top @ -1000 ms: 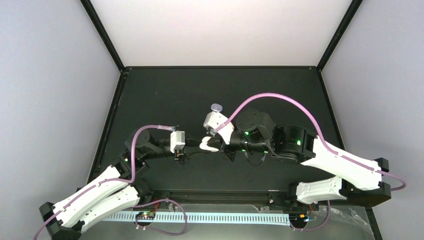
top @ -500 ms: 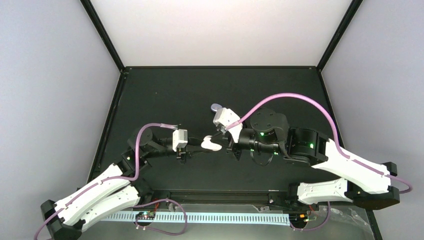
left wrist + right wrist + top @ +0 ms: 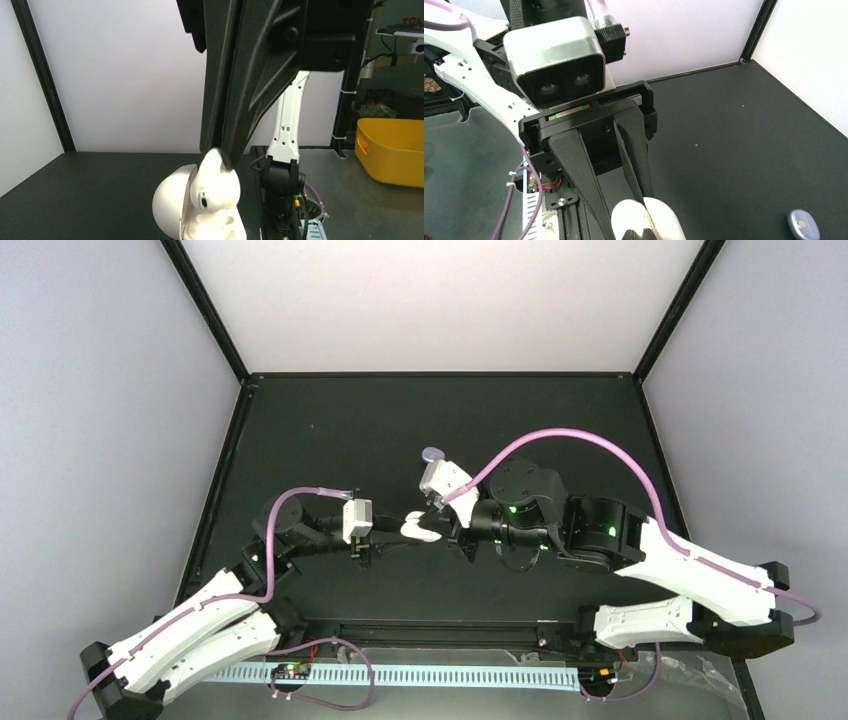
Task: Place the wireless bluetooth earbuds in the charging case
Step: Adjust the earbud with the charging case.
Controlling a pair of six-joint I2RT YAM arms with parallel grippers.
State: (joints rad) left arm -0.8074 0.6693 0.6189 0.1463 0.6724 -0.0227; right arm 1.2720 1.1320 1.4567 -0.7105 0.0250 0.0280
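MID-DESK: I am lowering a white earbud (image 3: pixel 216 184) into the open charging case (image 3: pixel 169 204). My right gripper (image 3: pixel 222 161) is pinching the top of the bud between closed fingers. The bud is hanging just over the open half of the case, touching it or nearly so.

I am judging this to be the seating step for this bud. The next move is calling for a short, straight push down into the matching seat. After that comes a release that does not drag the bud back out.

My left gripper (image 3: pixel 452 532) is holding the case from the opposite side, steadying it.

The left wrist view is giving the only clear look at the bud and the case lying open beneath it. It is also showing a yellow bin (image 3: pixel 391 150) beyond the desk (image 3: pixel 330 430). The overhead view is reducing all that to one white blob between the two grippers. It is, however, showing a small lilac oval piece (image 3: pixel 433 454) lying apart on the desk, behind my right wrist. The right wrist view is catching that same piece, and my left gripper head-on. Whether the piece is a bud or a second case, I cannot tell.
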